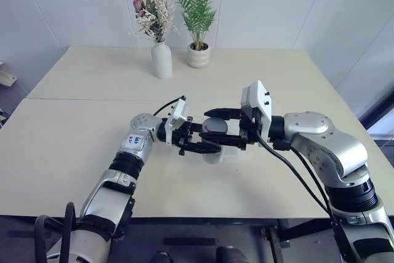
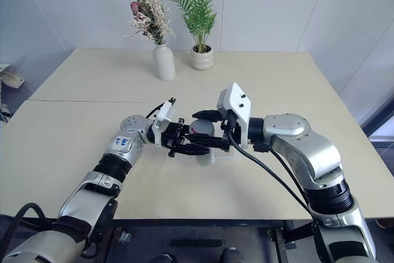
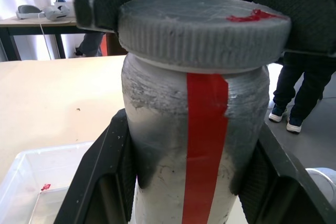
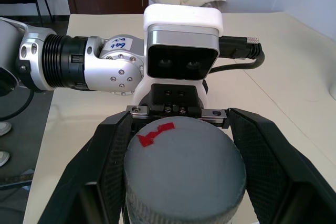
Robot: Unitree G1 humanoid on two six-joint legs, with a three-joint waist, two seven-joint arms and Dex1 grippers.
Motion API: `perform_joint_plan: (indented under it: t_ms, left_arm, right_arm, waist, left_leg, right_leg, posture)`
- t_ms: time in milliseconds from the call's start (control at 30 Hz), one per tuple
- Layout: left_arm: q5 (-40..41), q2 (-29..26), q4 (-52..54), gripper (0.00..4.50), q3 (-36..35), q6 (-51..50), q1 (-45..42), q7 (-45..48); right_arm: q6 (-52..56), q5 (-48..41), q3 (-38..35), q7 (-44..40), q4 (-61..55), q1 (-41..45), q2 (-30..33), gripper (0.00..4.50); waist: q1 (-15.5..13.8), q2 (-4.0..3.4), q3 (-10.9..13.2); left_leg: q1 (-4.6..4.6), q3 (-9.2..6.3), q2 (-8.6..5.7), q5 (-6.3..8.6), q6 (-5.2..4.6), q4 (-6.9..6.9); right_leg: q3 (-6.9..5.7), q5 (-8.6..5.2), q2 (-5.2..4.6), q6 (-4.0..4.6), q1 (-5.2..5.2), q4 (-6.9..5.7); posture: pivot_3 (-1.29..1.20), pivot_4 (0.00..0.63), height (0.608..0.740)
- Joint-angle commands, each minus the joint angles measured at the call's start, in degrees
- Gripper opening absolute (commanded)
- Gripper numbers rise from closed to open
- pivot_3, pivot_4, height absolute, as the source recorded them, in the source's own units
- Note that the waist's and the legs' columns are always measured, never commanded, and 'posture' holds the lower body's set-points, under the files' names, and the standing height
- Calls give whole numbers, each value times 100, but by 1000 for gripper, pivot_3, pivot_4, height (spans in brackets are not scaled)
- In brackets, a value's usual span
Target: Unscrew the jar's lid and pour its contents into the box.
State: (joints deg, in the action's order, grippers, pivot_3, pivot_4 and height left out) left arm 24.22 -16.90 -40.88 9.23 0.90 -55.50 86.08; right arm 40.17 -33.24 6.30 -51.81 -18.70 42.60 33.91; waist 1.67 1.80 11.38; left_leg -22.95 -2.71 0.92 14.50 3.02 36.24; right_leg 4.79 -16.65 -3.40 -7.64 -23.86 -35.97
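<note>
Above the table [image 1: 74,152], left gripper [image 1: 206,147] clamps the jar [image 3: 197,145] while right gripper [image 4: 181,166] clamps its lid [image 4: 184,163].

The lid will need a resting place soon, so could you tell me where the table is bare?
Bare tabletop lies left of the left arm, and more between the grippers and the vase. It is crowded mid-table, where jar, box and both grippers meet.

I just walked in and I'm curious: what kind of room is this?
Probably a robot test room or lab: a plain beige table, white panelled walls, and only a vase and potted plant for decoration.
</note>
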Motion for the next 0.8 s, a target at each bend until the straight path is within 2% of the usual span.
perform_joint_plan:
  t_ms: [33, 800]
  left_arm:
    - [62, -212, -85, 2055, 44, -38, 13, 642]
    - [299, -365, -48, 2055, 375, 12, 63, 642]
  right_arm:
    - [-266, -179, -432, -159, -188, 278, 98, 2568]
    - [-386, -188, -547, -409, 184, 696, -15, 2568]
  waist:
    - [-1, 0, 0]
    - [-1, 0, 0]
  left_leg:
    - [0, 0, 0, 0, 0, 0]
    - [0, 0, 0, 0, 0, 0]
  right_leg:
    - [0, 0, 0, 0, 0, 0]
    - [0, 0, 0, 0, 0, 1]
  posture:
    - [0, 150, 740]
    - [0, 150, 740]
